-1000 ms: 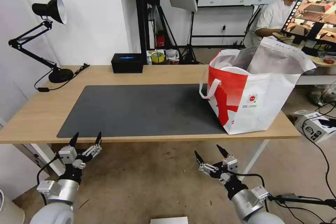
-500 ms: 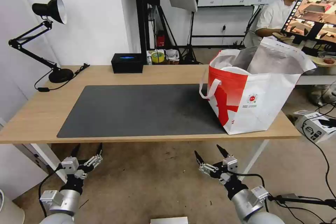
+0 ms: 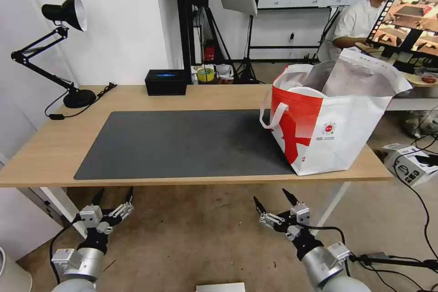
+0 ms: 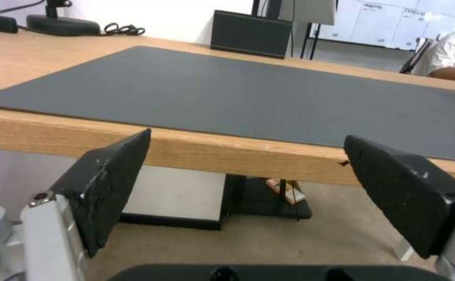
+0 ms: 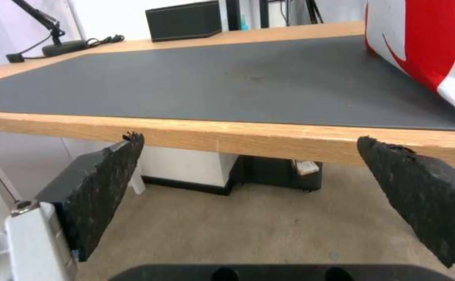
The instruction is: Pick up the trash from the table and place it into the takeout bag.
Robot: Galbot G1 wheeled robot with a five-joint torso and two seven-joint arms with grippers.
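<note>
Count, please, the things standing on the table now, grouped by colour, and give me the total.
Black: 2, the desk lamp and the black box.
Dark grey: 1, the mat.
Red and white: 1, the takeout bag.
Total: 4 on the table.

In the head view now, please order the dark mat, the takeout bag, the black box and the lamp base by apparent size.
1. dark mat
2. takeout bag
3. black box, farther away, so its true size is unsure
4. lamp base, only slightly smaller than the box

Takeout bag (image 3: 333, 132) contents hidden
</note>
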